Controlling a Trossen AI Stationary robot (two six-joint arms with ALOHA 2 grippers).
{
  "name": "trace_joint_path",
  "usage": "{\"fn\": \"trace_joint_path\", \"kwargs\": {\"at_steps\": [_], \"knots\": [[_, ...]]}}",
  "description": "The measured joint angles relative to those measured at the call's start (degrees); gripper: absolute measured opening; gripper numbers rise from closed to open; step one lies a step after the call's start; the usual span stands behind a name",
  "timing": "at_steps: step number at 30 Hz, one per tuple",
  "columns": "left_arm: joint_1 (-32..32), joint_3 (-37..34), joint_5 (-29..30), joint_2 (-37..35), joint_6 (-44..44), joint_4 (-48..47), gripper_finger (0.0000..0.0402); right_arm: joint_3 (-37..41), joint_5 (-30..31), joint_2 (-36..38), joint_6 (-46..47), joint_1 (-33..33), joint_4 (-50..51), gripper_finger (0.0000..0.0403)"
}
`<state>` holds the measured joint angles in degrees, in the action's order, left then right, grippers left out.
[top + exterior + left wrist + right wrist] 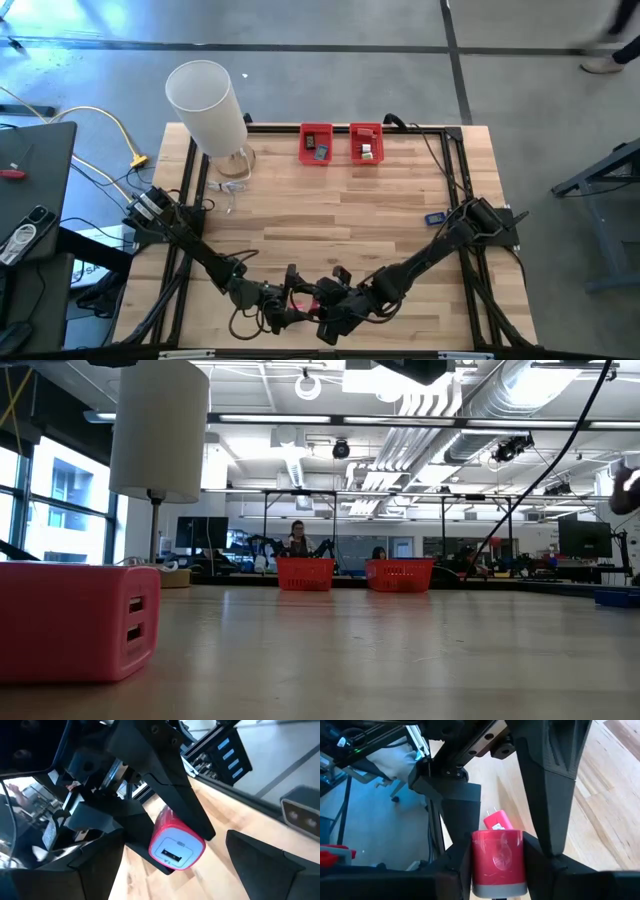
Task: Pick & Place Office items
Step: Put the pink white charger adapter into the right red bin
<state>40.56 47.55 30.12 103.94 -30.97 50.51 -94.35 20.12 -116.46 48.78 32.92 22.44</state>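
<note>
Looking straight down, both arms reach in low to the near edge of the desk (pixel 400 215), and the left gripper (pixel 288 300) and the right gripper (pixel 335 298) nearly meet there, a small spot of red between them. That view cannot tell what the red is. The right wrist view does: the right gripper (pixel 497 865) has its fingers pressed onto the two sides of a red charger block with a whitish end (pixel 498 862), pinching it off the wood. Just past it lies a red plug-in charger (pixel 498 820) with two metal prongs, flat on the boards. The left wrist view shows the charger in the right gripper end-on, its white face with a dark slot towards the camera, held up in front of the spread fingers of the left gripper (pixel 172 865); whether they touch it cannot be told.

The low view sees no gripper, only a big red charger block (pixel 80 622) close at the left, the white cylinder (pixel 158 430) above it, and two red bins (pixel 305 573) far across.

From above, the bins (pixel 316 143) sit at the far edge with small pieces inside, and a blue item (pixel 434 218) lies alone at the right. The middle of the desk is bare wood, while the grippers are crowded against the near edge.
</note>
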Motion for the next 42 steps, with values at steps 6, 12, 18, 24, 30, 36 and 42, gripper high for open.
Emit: {"fn": "trace_joint_path", "kwargs": {"at_steps": [6,12,18,24,30,36,42], "knots": [[0.0,0.0,0.0,0.0,-0.8,0.0,0.0340,0.0,-1.1,0.0,-0.5,-0.5,-0.2,0.0122],[0.0,0.0,0.1,0.0,2.9,0.3,0.0340,0.0,-1.2,0.0,-0.8,-0.7,-0.2,0.0123],[0.0,0.0,0.1,0.0,3.5,0.3,0.0340,0.0,-1.1,0.0,-1.0,-0.8,-0.2,0.0121],[0.0,0.0,0.0,0.0,3.8,0.3,0.0340,0.0,-1.1,0.0,-1.0,-0.8,-0.3,0.0123],[0.0,0.0,0.0,0.0,5.2,0.3,0.0340,0.0,-1.1,0.0,-1.0,-0.8,-0.3,0.0121],[-0.1,0.0,0.1,0.0,5.3,0.3,0.0340,0.0,-1.1,0.0,-0.9,-0.8,-0.3,0.0123],[-0.2,0.0,0.2,0.0,1.5,0.0,0.0340,0.0,-1.1,0.0,-0.9,-1.0,-0.3,0.0121]]}}
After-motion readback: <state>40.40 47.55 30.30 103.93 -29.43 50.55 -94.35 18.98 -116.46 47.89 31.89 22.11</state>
